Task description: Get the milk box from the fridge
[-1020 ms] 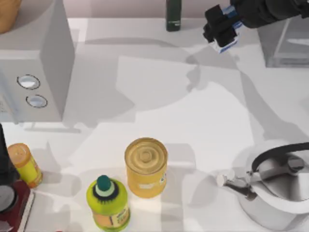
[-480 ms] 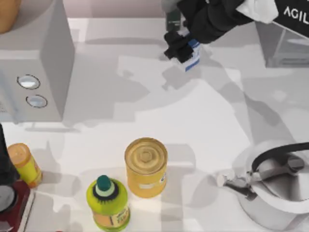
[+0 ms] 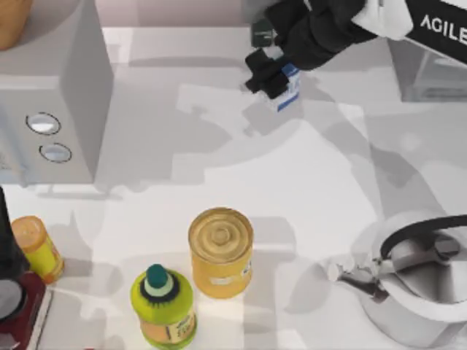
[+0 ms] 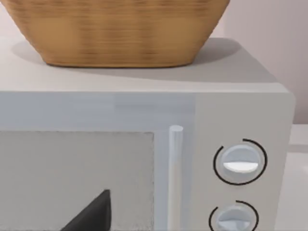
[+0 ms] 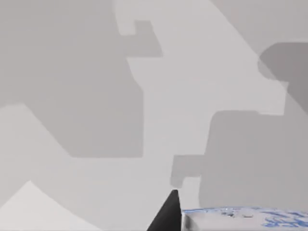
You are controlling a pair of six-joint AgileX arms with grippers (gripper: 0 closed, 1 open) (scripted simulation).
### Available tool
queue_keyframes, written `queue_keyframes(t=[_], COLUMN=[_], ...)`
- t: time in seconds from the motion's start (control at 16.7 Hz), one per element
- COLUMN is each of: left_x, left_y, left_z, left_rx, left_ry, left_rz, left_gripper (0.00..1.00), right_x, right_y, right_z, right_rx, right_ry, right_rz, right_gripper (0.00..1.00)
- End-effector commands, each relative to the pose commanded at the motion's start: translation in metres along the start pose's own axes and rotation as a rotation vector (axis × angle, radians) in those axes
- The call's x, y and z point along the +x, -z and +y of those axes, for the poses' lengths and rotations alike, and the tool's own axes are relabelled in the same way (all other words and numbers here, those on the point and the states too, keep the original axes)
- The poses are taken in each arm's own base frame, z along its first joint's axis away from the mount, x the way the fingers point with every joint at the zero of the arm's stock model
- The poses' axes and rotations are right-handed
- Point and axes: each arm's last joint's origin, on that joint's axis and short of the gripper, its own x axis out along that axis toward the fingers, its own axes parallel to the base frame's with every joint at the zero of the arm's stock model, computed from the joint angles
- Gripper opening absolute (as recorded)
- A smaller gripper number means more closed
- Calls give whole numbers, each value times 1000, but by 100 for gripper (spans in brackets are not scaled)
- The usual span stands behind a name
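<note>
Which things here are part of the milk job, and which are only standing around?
Part of the job:
milk box, held by the right gripper
fridge, top view's right

Standing around:
dark green bottle
yellow can
kettle
microwave
basket

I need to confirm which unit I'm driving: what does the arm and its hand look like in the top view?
The right arm has a white shell and a black section with white lettering that starts "AGILE" and runs off the picture's edge. Toward the wrist it turns into bulky matte black housings. The right hand is black too, with short blocky fingers. No loose cables are visible.
</note>
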Motion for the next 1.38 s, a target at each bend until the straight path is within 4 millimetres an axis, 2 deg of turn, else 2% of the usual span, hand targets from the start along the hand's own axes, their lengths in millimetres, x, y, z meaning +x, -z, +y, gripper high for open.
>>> queue_keyframes(t=[0.48, 0.72, 1.38], left_x=[0, 0, 0], left_y=[0, 0, 0], left_z=[0, 0, 0], left_rx=[0, 0, 0], left_ry=[0, 0, 0], left_rz=[0, 0, 0], left_gripper=[100, 100, 100], right_x=[48, 50, 50], right_y=[7, 8, 8], right_z=[3, 2, 2], right_rx=[-8, -8, -8], right_ry=[-1, 1, 1], right_rz=[-9, -11, -11], right_gripper=[0, 0, 83])
